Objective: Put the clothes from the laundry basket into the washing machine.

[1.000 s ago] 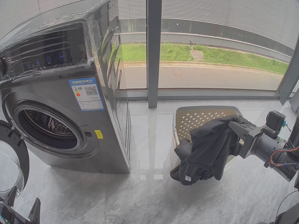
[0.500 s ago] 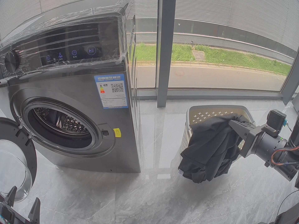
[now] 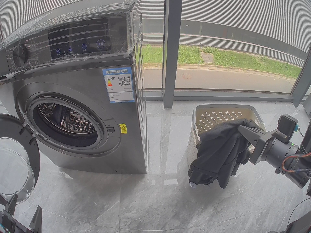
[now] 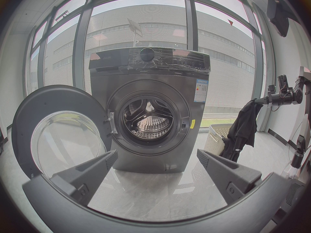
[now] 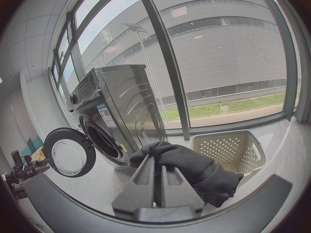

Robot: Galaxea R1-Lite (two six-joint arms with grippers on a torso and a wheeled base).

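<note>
Right gripper (image 3: 241,130) clamped on dark garment (image 3: 220,152) — cloth hangs free over laundry basket (image 3: 226,108) rim, head view 3 o'clock. Washing machine (image 3: 81,81) at 9 o'clock, door (image 3: 16,165) open. Left gripper (image 4: 155,153) fingers apart, empty, 7 o'clock. Garment light, limp, trailing tail may snag drum lip — bunched-middle pinch looks safest.

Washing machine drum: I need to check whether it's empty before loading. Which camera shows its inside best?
The left wrist view: it faces the open drum head-on, so the perforated back wall and paddles show. The head view sees the drum obliquely from above. In the right wrist view the drum is side-on and dark.
</note>
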